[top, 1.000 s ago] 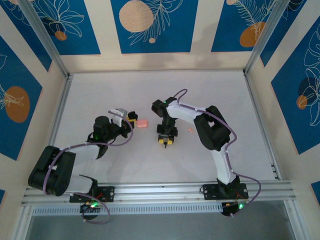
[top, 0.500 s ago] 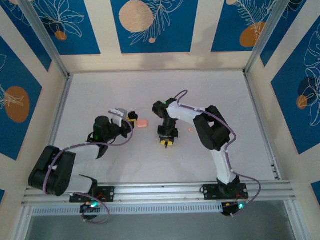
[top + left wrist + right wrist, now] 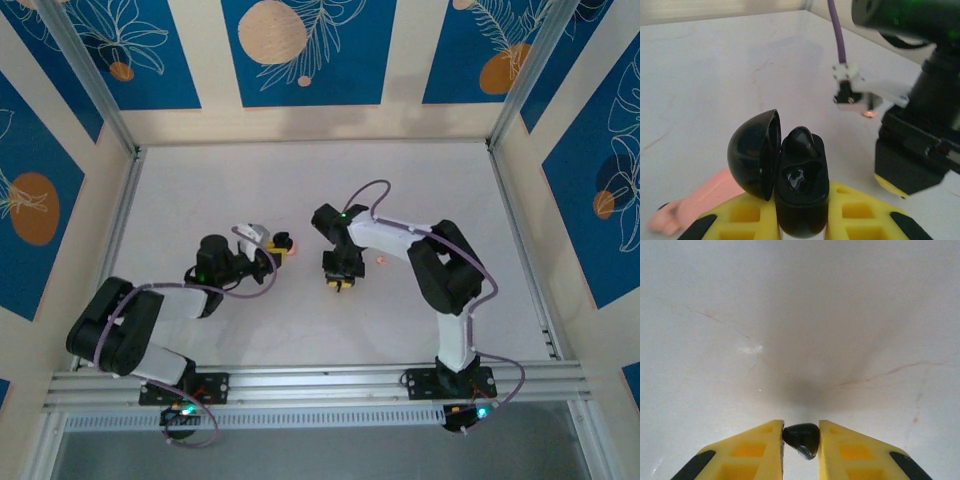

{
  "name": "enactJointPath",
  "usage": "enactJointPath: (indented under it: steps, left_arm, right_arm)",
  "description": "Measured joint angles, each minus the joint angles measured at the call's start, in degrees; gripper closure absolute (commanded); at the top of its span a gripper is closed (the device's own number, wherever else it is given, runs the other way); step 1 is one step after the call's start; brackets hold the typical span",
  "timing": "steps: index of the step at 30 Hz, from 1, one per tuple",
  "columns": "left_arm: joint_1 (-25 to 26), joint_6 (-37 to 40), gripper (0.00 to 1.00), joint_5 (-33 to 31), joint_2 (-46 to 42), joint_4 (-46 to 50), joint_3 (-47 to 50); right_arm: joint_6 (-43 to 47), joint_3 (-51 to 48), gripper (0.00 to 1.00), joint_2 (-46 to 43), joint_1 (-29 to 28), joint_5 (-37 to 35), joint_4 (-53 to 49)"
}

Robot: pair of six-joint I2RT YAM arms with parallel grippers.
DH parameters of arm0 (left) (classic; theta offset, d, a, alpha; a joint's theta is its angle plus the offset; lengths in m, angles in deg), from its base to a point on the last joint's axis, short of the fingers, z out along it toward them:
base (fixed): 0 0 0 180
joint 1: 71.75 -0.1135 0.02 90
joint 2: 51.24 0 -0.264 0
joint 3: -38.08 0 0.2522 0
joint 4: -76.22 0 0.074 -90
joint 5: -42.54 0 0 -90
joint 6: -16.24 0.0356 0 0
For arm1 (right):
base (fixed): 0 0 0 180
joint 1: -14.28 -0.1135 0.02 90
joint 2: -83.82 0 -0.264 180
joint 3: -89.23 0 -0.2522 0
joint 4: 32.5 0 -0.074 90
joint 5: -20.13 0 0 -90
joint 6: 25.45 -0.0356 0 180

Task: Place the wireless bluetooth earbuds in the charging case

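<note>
My left gripper (image 3: 800, 199) (image 3: 281, 244) is shut on a black clamshell charging case (image 3: 801, 190), held upright with its round lid (image 3: 754, 152) swung open to the left. One dark earbud (image 3: 802, 142) sits in the case's upper well, and the well below it is empty. A second dark earbud (image 3: 801, 438) is pinched between the yellow fingers of my right gripper (image 3: 801, 434) (image 3: 338, 284), just above the table. A tiny pale pink earbud (image 3: 380, 261) (image 3: 870, 114) lies on the table right of the right gripper.
A salmon-pink rounded box (image 3: 692, 202) lies on the table beside my left finger. The right arm's wrist (image 3: 920, 125) hangs close in front of the left gripper. Aluminium rails (image 3: 120, 230) border the white table (image 3: 300, 190).
The left gripper carried the black case rightward, toward the right gripper and over the pink box. The right gripper's jaws narrowed onto the dark earbud and shifted slightly right.
</note>
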Motion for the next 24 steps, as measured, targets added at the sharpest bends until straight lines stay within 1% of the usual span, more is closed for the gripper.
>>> enactJointPath:
  steps: [6, 12, 19, 24]
  left_arm:
    - [3.87, 3.02, 0.79, 3.28, 2.54, -1.97, 0.02]
    - [7.5, 5.46, 0.79, 5.88, 6.03, -3.48, -0.24]
    - [8.44, 6.58, 0.79, 8.04, 9.38, -4.85, -2.71]
    - [9.29, 6.56, 0.79, 9.64, 10.36, -6.54, -3.93]
  right_arm:
    - [1.81, -7.1, 0.78, -10.38, 0.0, -4.68, 6.78]
    - [5.35, -12.09, 0.78, -18.32, -0.07, -9.11, 12.72]
    - [9.84, -16.15, 0.77, -25.81, -0.61, -11.67, 19.04]
    - [13.4, -18.91, 0.77, -29.16, -2.89, -12.11, 23.54]
